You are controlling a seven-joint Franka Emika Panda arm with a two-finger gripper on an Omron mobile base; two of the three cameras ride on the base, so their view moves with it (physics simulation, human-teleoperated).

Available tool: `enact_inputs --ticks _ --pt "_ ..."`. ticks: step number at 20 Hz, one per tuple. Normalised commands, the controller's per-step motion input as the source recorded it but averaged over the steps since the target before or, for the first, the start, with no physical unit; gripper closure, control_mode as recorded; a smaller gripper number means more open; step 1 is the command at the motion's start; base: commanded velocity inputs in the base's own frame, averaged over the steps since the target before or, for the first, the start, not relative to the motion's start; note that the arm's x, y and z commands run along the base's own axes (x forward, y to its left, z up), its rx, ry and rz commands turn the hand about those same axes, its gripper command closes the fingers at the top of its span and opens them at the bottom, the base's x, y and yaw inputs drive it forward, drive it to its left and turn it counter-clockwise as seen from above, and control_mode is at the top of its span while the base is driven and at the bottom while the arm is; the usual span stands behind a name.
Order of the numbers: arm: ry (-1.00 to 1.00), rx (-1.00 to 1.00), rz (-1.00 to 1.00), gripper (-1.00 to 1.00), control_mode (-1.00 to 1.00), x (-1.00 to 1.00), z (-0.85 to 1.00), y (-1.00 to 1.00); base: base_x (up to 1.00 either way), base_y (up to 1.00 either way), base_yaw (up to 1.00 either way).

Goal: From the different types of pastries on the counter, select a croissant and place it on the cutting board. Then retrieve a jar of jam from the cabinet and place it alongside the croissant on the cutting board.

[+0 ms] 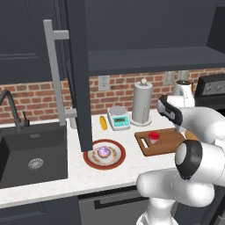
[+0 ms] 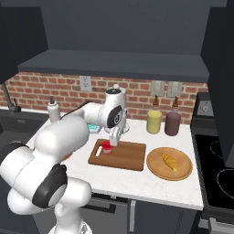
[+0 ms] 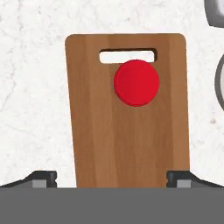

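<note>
Right base view alone shows the croissant [image 2: 169, 161] off the cutting board [image 2: 125, 157].

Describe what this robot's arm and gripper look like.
The arm is glossy white with rounded, bulky segments and dark grey-black rings at the joints. The gripper is white and light grey, ending in two small dark fingers. No cables or clear markings show.
</note>
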Motion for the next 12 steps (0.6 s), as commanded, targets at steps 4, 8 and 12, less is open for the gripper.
enact_inputs --ticks 4,8,12 --pt "0.01 -0.03 -0.32 -1.00 -1.00 -0.16 0.02 -0.56 0.00 0.00 0.00" --pt "-0.01 0.00 -0.25 -1.00 -1.00 -0.28 0.00 -0.71 0.00 0.00 0.00" --pt "-0.10 0.00 -0.33 -1.00 -1.00 -0.64 0.00 -0.59 0.00 0.00 0.00"
